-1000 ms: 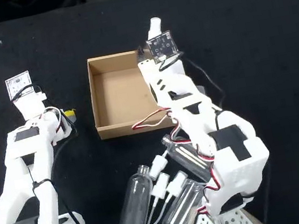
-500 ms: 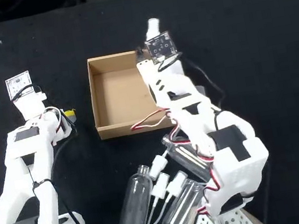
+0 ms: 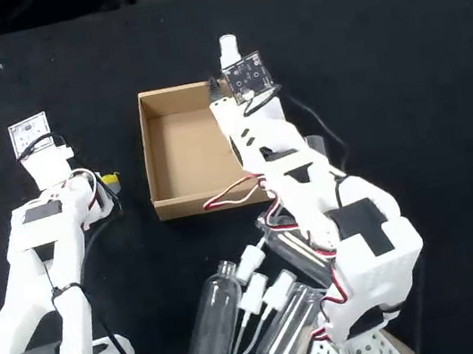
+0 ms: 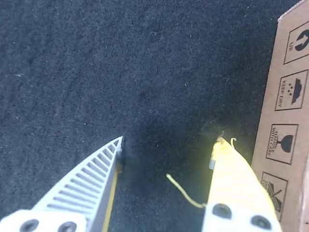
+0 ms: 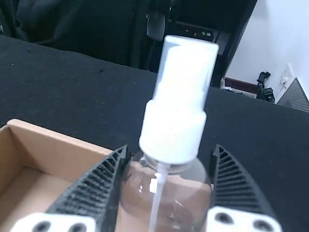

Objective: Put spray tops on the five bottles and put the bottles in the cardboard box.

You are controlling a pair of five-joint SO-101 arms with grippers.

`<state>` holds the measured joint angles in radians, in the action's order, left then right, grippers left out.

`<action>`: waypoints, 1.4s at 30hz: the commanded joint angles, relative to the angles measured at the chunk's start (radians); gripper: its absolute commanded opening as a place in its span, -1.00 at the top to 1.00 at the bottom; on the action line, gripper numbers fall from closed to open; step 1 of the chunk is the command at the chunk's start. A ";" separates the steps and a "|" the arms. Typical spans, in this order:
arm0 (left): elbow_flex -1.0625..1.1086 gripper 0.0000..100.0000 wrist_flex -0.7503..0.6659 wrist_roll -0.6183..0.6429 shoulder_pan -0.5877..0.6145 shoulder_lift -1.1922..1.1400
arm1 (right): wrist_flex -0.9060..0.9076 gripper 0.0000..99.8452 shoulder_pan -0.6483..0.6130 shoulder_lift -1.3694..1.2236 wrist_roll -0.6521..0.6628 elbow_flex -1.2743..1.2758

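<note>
Right hand [image 5: 171, 147] pinched a capped spray bottle [image 5: 179, 121] just over the cardboard box [image 3: 153, 155] edge, nothing boxed yet. Left hand [image 4: 169, 140] hung spread beside the box. Three more bottles [image 3: 214, 312] lay well behind the right hand, waiting.

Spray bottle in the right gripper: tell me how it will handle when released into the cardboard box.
The spray bottle looks clear and empty, so it is probably light. Its round body would likely roll if laid down. The tall spray top may make it tippy upright.
</note>
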<state>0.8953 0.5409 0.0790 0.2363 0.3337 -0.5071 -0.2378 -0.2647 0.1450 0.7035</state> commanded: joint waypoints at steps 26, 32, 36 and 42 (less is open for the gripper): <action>-0.016 0.46 -0.020 -0.003 0.013 0.034 | 0.002 0.31 -0.015 0.015 0.008 -0.005; -0.016 0.46 -0.020 -0.003 0.012 0.034 | 0.002 0.34 -0.015 0.016 0.008 -0.005; -0.016 0.46 -0.020 -0.003 0.012 0.034 | 0.002 0.34 -0.015 0.016 0.008 -0.005; -0.016 0.46 -0.020 -0.003 0.012 0.034 | 0.032 0.34 -0.015 0.099 0.008 0.021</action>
<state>0.8953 0.5409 0.0790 0.2363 0.3337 -0.4994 -0.2378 -0.2616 0.1450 0.7204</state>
